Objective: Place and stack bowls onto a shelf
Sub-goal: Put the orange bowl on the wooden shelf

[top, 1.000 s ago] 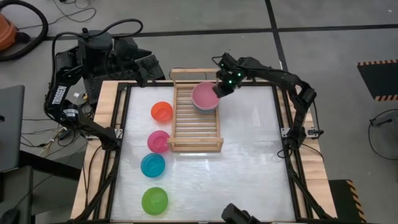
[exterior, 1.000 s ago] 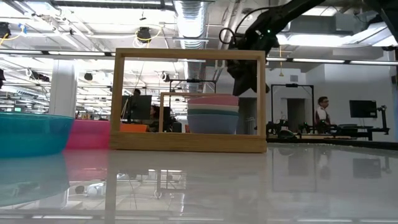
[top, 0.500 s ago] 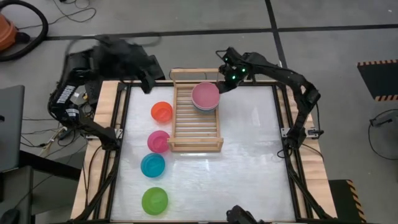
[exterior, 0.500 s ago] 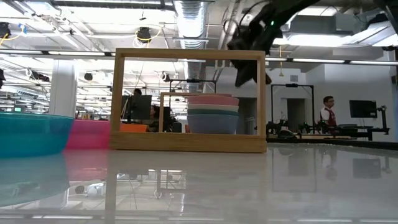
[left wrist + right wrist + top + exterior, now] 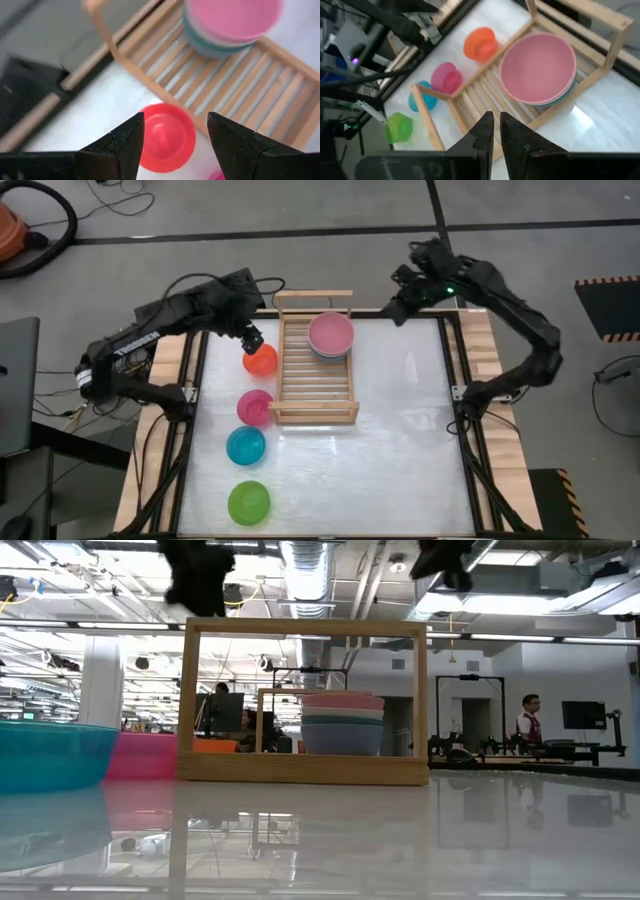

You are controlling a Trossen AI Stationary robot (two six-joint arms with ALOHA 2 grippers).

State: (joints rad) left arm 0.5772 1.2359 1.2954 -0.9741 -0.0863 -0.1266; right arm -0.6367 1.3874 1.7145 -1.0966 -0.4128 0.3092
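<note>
Left gripper [image 5: 251, 338] hangs over the orange-red bowl [image 5: 260, 360] at the rack's left side, its two dark fingers [image 5: 125, 145] spread with the bowl showing between them in the left wrist view; nothing is held in them, and in the low view the gripper sits high above the table. Right gripper [image 5: 400, 308] is up off the table beyond the far right corner of the shelf [image 5: 315, 405], its fingers [image 5: 485, 132] drawn nearly together with only a narrow slit between them and nothing pinched (the right wrist view looks down past them onto the rack).

On the shelf, a light wooden slatted rack with raised end bars, the four larger bowls stand nested at the far end. The light pink bowl [image 5: 331, 333] is on top; the low view shows the cream-white bowl [image 5: 343, 709], the dark teal bowl [image 5: 343, 719] and the grey-blue bowl [image 5: 343, 740] beneath it in that order. The near part of the rack is bare slats.

The four smaller bowls lie in a line on the white tabletop [image 5: 400, 440] along the rack's left side, running from far to near: orange-red, then the magenta bowl [image 5: 254, 407] just beside the rack's near left corner, then the cyan bowl [image 5: 246, 445], then the lime green bowl [image 5: 249, 502], each apart from its neighbour. A person [image 5: 521, 720] stands in the room behind the table.
</note>
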